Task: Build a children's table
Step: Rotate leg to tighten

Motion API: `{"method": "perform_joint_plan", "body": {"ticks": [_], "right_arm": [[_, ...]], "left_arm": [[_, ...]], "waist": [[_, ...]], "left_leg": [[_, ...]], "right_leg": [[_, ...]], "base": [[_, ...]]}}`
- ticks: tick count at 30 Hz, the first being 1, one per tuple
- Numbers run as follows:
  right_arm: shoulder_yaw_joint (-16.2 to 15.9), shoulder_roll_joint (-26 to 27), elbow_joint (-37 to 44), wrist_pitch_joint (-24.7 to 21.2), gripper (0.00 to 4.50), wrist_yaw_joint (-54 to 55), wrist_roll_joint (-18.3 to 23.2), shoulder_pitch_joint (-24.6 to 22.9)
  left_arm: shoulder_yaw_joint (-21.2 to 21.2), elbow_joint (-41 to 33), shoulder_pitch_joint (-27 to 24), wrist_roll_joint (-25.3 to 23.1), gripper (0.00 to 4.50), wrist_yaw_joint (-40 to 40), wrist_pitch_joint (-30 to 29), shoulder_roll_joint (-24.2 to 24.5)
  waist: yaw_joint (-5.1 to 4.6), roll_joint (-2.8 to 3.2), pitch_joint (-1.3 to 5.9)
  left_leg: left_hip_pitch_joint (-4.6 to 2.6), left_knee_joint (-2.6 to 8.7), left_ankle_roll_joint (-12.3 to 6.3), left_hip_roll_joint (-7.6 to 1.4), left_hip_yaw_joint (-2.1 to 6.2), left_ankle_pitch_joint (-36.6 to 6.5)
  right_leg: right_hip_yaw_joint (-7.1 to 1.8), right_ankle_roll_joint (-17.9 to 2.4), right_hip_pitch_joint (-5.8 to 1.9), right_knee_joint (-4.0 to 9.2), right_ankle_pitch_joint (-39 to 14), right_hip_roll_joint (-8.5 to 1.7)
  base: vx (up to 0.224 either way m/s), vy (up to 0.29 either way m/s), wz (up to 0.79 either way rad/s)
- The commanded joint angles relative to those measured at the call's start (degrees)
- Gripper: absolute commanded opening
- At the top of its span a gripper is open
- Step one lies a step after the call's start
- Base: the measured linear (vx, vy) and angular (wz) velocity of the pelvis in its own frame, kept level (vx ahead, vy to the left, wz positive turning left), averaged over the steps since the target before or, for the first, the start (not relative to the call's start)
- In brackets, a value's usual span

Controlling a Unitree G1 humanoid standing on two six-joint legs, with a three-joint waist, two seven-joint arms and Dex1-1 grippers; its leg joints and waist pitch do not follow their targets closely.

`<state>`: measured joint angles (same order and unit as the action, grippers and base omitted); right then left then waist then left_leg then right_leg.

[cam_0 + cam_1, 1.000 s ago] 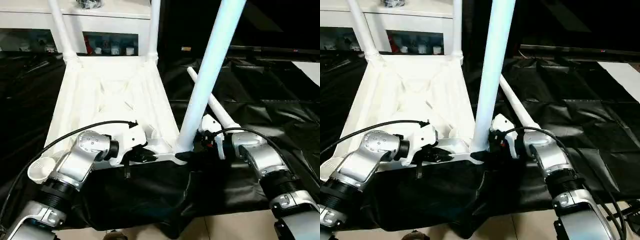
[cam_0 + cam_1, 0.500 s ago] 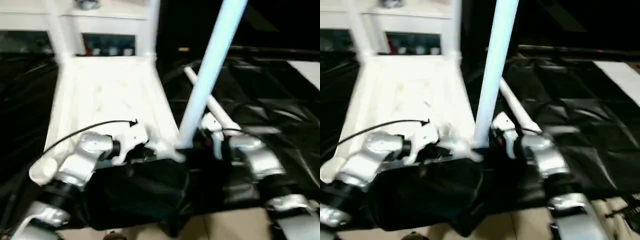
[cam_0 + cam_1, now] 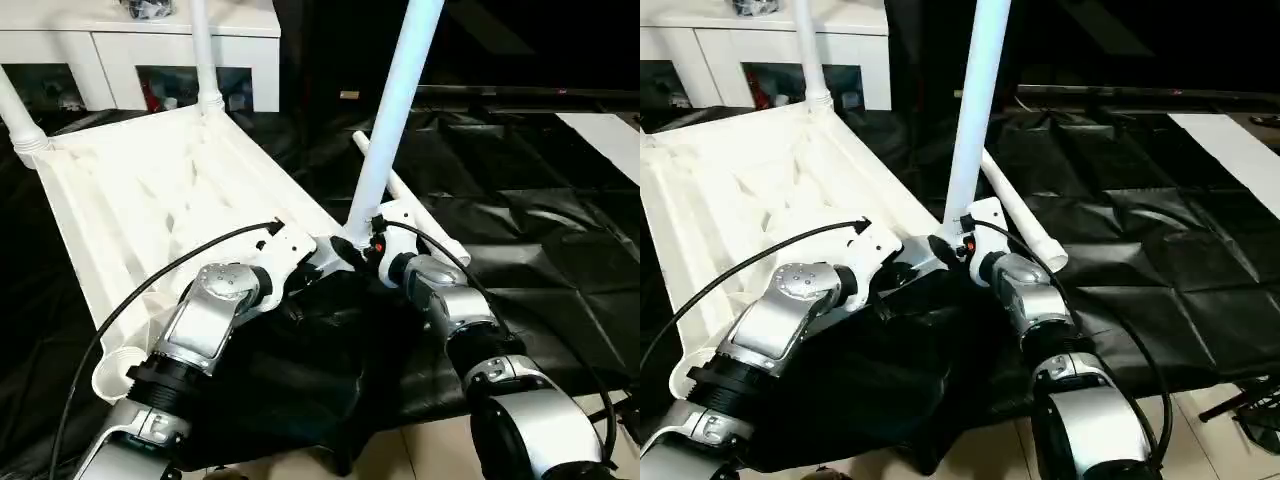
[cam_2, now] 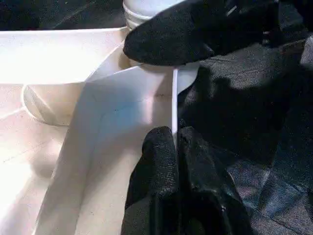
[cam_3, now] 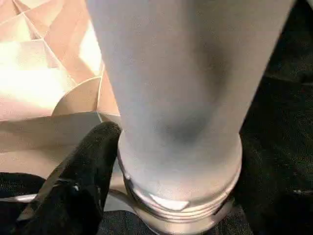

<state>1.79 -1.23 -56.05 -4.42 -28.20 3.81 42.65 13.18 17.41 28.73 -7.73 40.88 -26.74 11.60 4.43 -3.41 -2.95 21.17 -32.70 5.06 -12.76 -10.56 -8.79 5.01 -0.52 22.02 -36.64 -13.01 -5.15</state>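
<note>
The white children's table top [image 3: 150, 200] lies upside down, ribbed underside up, on black sheeting. Two legs [image 3: 205, 50] [image 3: 15, 115] stand in its far corner sockets. A third leg [image 3: 395, 110] rises from the near right corner. My right gripper [image 3: 362, 248] is open around that leg's base, one black finger [image 5: 93, 152] against its collar. My left gripper [image 4: 174, 134] is shut on the thin rim of the top, just beside that corner [image 3: 320, 262]. A fourth leg [image 3: 420, 215] lies loose on the sheet behind my right arm. The near left socket [image 3: 115, 370] holds no leg.
A white cabinet with glass doors [image 3: 150, 40] stands behind the table top. Black sheeting [image 3: 540, 220] covers the ground to the right, and its crumpled front edge meets pale tiled floor [image 3: 420, 450]. A white strip [image 3: 610, 130] lies at the far right.
The table top has turned, its far end swinging left, while the near right corner with its leg moved a little away from me. The camera shifted too. Both grippers moved with the near edge of the table top.
</note>
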Motion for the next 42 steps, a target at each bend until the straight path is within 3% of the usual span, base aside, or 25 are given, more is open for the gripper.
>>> {"method": "perform_joint_plan", "body": {"ticks": [1,2,4,5,9,10,15,20,26,28,39,41,42], "right_arm": [[-4.47,2.50,-1.49,-0.17,3.87,-5.84,-0.90,0.27],[-4.81,1.79,-0.95,-0.10,3.87,-7.28,-0.95,0.11],[-5.75,0.49,0.32,0.33,3.87,-10.25,-1.28,-0.48],[-7.58,-2.05,3.03,1.27,3.87,-15.95,-1.85,-1.85],[-9.01,-5.65,6.70,3.28,3.87,-22.97,-1.66,-3.84],[-9.29,-7.48,8.08,4.12,3.87,-26.84,-1.30,-4.65],[-11.54,-12.64,13.84,1.95,3.87,-38.93,0.89,-7.04],[-13.81,-15.11,17.31,0.31,3.87,-44.54,0.80,-8.61],[-13.83,-15.03,18.79,-1.44,3.56,-45.60,1.25,-9.13],[-14.12,-15.11,19.70,-2.34,3.16,-46.09,1.65,-9.40],[-13.08,-13.19,19.12,-4.10,2.75,-41.64,1.23,-10.09],[-9.72,-8.18,11.13,-3.35,2.75,-23.75,-1.63,-7.50],[-8.92,-7.21,9.36,-3.53,2.75,-20.31,-1.84,-6.80]], "left_arm": [[2.52,-4.19,0.61,3.18,0.00,2.08,2.84,-3.06],[2.49,-4.14,0.63,3.42,0.00,2.83,3.45,-2.61],[2.49,-4.03,0.57,3.75,0.00,4.05,4.28,-1.85],[2.51,-3.85,0.37,4.38,0.00,6.34,5.56,-0.40],[2.64,-3.55,-0.14,5.57,0.00,10.50,8.59,1.76],[2.74,-4.07,-0.67,6.77,0.00,13.54,9.55,2.91],[3.79,-4.28,-1.55,8.18,0.00,21.06,11.47,6.79],[3.76,-2.69,-1.19,7.95,0.00,23.55,13.64,8.87],[3.38,-2.24,-1.13,8.30,0.00,24.60,14.22,9.50],[3.46,-2.42,-1.33,8.64,0.00,24.83,14.29,9.74],[2.47,-1.57,-1.01,8.70,0.00,23.12,13.82,8.46],[1.29,1.06,1.19,6.67,0.00,15.44,12.49,5.00],[1.12,1.46,1.62,6.30,0.00,14.02,12.00,4.30]], "waist": [[0.26,0.25,3.70],[0.24,-0.08,3.66],[0.34,0.24,3.65],[0.43,0.12,3.61],[1.00,0.11,3.71],[1.06,0.43,3.63],[1.86,0.46,3.55],[2.06,0.51,3.53],[2.09,0.32,3.59],[2.14,0.30,3.65],[2.04,0.33,3.60],[1.54,0.33,3.22],[1.38,0.26,3.22]], "left_leg": [[-0.61,3.14,-1.31,-0.79,0.05,-9.25],[-0.58,3.16,-1.35,-0.81,0.03,-9.43],[-0.60,3.15,-1.46,-0.86,0.11,-9.47],[-0.52,3.12,-1.69,-0.79,0.10,-9.23],[-0.55,2.93,-2.71,-0.82,0.02,-8.92],[-0.62,3.02,-2.79,-0.87,0.07,-9.01],[-0.93,3.04,-2.85,-1.07,-0.04,-10.38],[-0.76,3.10,-2.42,-1.02,0.05,-10.27],[-0.80,3.06,-2.16,-1.00,0.04,-9.90],[-0.78,3.03,-2.19,-0.99,0.04,-9.61],[-0.75,3.11,-1.65,-0.93,0.08,-9.98],[-0.95,3.46,0.15,-0.88,0.14,-12.48],[-0.97,3.56,1.05,-0.81,0.23,-12.93]], "right_leg": [[-3.01,-12.05,-2.53,4.34,-2.15,-3.12],[-3.02,-11.93,-2.53,4.41,-2.62,-3.10],[-3.04,-11.65,-2.55,4.41,-3.07,-3.12],[-2.98,-11.56,-2.64,4.49,-2.86,-3.03],[-3.07,-11.59,-2.71,4.35,-1.18,-3.07],[-3.06,-11.87,-2.62,4.34,-1.43,-3.06],[-3.09,-12.47,-2.44,4.44,-2.90,-2.99],[-3.01,-12.34,-2.48,4.35,-2.93,-2.93],[-3.06,-12.47,-2.47,4.31,-3.46,-3.06],[-3.04,-12.56,-2.50,4.20,-2.86,-3.02],[-3.00,-12.47,-2.49,4.24,-3.25,-3.06],[-3.12,-11.57,-2.07,4.84,-8.60,-3.29],[-3.10,-11.23,-2.10,4.85,-10.62,-3.34]], "base": [[0.000,0.000,0.00],[0.000,0.000,0.00],[0.000,0.000,0.00],[0.000,0.000,0.00],[0.000,0.000,0.00],[0.000,0.000,0.00],[0.000,0.000,0.00],[0.000,0.000,0.00],[0.000,0.000,0.00],[0.000,0.000,0.00],[0.000,0.000,0.00],[0.000,0.000,0.00],[0.000,0.000,0.00]]}}
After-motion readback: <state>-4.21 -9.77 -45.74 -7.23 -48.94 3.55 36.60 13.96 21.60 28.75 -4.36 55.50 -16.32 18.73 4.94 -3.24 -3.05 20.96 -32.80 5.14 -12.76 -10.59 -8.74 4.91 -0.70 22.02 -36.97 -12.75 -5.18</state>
